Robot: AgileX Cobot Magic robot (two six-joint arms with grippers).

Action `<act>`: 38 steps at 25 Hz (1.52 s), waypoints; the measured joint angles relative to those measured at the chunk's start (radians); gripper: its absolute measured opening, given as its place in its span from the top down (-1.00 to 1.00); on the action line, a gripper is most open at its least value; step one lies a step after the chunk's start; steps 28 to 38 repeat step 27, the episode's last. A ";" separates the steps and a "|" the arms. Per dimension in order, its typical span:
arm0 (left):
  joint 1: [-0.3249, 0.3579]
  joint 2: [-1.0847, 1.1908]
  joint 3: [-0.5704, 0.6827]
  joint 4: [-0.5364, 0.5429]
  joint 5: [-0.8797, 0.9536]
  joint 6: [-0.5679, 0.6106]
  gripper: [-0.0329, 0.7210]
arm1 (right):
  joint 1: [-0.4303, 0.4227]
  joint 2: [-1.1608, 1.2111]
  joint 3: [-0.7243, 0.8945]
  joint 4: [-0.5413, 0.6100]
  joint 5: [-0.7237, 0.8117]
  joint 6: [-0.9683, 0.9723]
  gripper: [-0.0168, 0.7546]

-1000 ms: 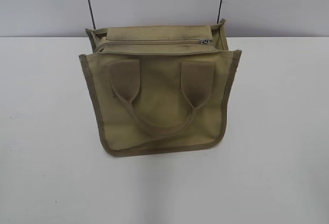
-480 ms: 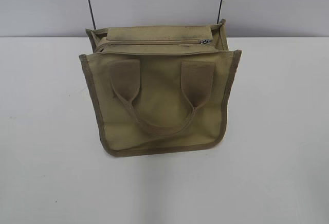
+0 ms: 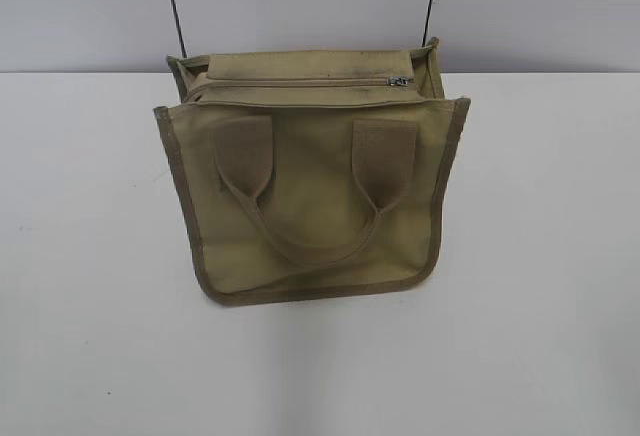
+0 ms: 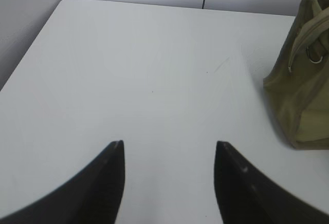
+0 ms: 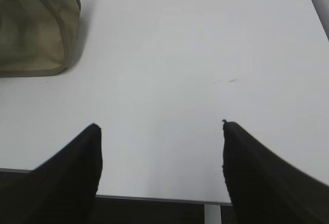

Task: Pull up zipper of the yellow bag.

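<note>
So my left gripper (image 4: 167, 154) and right gripper (image 5: 162, 134) both gape wide and empty over bare table, flanking the yellow bag (image 3: 310, 191), whose zipper (image 3: 300, 83) runs crosswise, its pull (image 3: 398, 81) nearer my right.

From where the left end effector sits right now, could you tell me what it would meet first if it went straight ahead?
Probably only the bare white table. The open left end effector points past the yellow bag, which stands off to its right, so the way looks free up to the far wall, though depth is uncertain.
</note>
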 joint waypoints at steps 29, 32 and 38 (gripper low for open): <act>0.000 0.000 0.000 -0.026 0.000 0.047 -0.15 | 0.000 0.000 0.000 0.000 0.000 0.000 -0.43; 0.000 0.000 0.000 -0.026 0.000 0.047 -0.15 | 0.000 0.000 0.000 0.000 0.000 0.000 -0.43; 0.000 0.000 0.000 -0.026 0.000 0.047 -0.15 | 0.000 0.000 0.000 0.000 0.000 0.000 -0.43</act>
